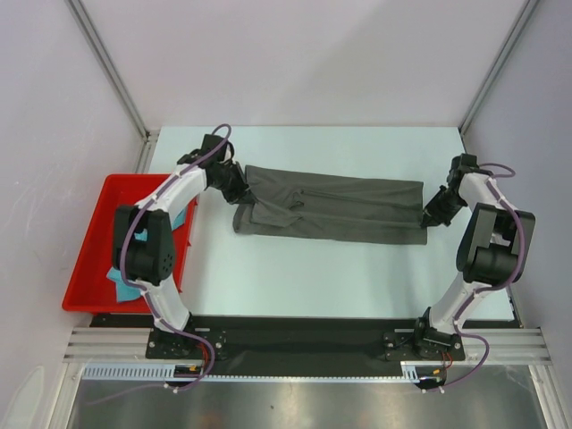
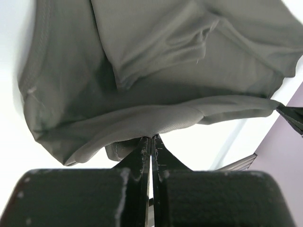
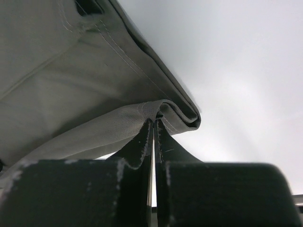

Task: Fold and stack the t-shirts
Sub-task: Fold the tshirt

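From above the near edge we look down over the whole flat pale table [image 1: 313, 277]. Our wrist cameras sit very close behind the black left gripper [image 2: 151, 139] and right gripper [image 3: 153, 124], facing the dark grey cloth t-shirt [image 1: 340, 210] all views share.

The dark grey t-shirt [image 1: 331, 207] lies stretched as a long band across the middle of the table [image 1: 313, 277], its length running from 9 o'clock to 3 o'clock. Its layers are folded over one another along that length, and a sleeve lies on top toward the 9 o'clock end. The left gripper [image 1: 235, 185] pinches its 9 o'clock edge and the right gripper [image 1: 430, 217] its 3 o'clock hem, both edges raised slightly off the surface. The teal t-shirt [image 1: 123, 288] lies crumpled in the red tray [image 1: 89, 259] at 8 o'clock, only small patches showing.
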Tool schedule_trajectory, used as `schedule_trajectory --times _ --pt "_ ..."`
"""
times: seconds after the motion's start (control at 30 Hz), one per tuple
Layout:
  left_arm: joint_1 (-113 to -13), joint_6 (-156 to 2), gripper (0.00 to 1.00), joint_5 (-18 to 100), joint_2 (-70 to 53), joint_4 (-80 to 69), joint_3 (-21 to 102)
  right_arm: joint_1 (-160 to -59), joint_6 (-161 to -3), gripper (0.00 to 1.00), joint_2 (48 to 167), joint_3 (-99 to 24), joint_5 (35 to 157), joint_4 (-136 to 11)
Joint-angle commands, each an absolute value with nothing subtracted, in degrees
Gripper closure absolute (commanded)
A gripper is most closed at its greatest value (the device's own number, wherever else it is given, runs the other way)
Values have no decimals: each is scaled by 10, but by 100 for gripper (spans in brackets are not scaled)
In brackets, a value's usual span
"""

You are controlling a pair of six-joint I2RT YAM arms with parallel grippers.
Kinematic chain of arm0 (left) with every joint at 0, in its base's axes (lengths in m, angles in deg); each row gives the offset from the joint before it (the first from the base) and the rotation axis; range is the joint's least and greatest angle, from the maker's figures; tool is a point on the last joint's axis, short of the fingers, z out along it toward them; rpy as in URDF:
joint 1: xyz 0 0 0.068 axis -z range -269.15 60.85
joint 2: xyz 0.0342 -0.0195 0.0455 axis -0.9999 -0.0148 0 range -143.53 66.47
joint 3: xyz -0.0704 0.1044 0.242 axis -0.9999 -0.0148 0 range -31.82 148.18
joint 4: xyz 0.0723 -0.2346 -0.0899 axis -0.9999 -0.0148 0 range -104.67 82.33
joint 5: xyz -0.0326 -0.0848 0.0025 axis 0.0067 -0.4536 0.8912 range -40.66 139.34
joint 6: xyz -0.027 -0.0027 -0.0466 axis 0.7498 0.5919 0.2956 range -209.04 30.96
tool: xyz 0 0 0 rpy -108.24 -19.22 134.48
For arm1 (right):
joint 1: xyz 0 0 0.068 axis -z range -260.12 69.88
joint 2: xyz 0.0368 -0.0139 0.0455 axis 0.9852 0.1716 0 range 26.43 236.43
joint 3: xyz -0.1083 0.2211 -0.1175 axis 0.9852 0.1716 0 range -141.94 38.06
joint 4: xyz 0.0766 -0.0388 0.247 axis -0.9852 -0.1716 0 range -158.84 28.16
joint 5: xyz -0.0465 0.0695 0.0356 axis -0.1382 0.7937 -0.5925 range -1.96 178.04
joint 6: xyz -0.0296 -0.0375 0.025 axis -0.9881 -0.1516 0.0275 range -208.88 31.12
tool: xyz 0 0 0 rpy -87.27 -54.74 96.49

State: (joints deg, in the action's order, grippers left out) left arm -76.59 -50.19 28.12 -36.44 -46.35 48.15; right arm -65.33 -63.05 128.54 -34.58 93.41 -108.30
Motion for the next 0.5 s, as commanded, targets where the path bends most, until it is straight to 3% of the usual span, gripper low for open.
schedule_trajectory --times 0.0,0.47 --pt "-779 -522 100 277 -378 -469 526 -656 -637 100 1302 -387 938 -1089" --pt "-787 -550 100 260 -445 -475 591 -657 -635 100 1360 -465 945 -1102"
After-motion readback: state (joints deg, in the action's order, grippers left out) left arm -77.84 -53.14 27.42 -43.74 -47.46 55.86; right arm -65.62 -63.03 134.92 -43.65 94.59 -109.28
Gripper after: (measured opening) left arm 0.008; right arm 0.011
